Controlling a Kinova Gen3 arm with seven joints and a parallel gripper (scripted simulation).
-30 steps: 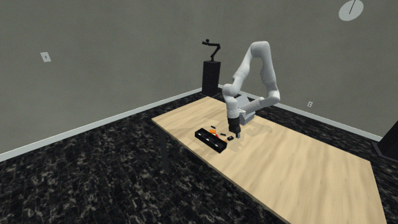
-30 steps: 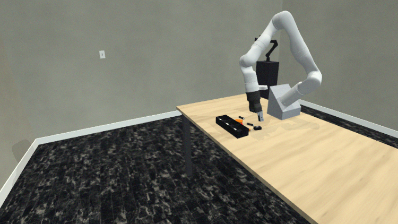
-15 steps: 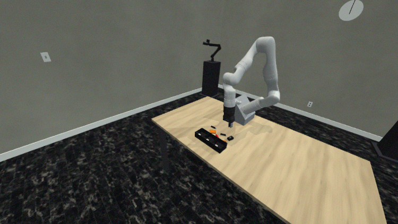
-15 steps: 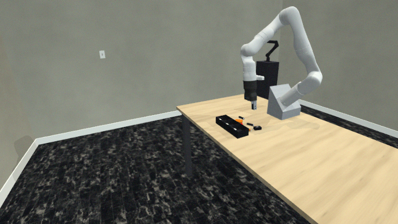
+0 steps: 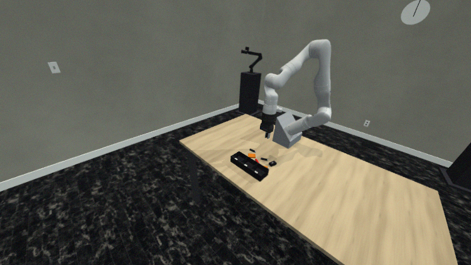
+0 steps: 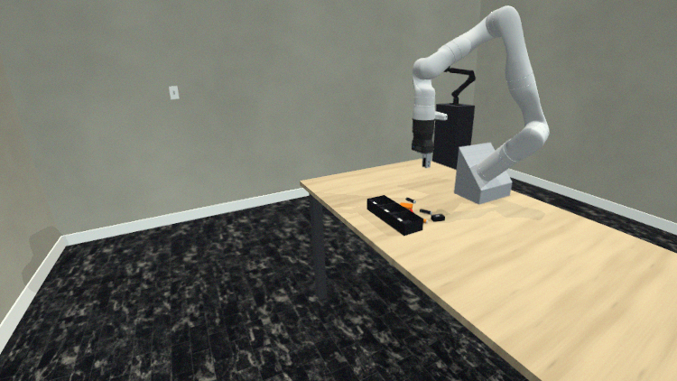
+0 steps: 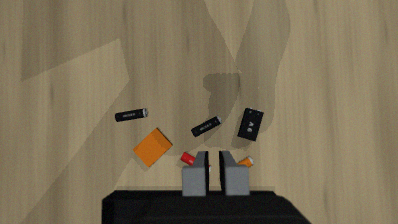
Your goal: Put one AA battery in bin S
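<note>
Arm: the white seven-joint arm hangs its gripper high above the pale wooden bench, well apart from the things below.
Jaws: nearly together with a thin gap showing in the wrist view, nothing between them.
Task's things: two black AA batteries lie on the bench beside the bins, one farther out, the other nearer the black 9 V block.
Bins: a black row of open compartments stands on the bench, just beside the scattered things.
Other things: an orange box, a red cylinder and an orange cylinder lie close by and should stay put.
Step in hand: likely lining up over one black battery; my judgement is that the jaws must spread first, turn across the battery's short width, then drop straight down.
Choice: the outer battery looks easier, with more free bench around it.
Hard to make out: the bin letters cannot be read in any view, so which compartment is S is unknown; the fingers partly cover the red and orange cylinders.
</note>
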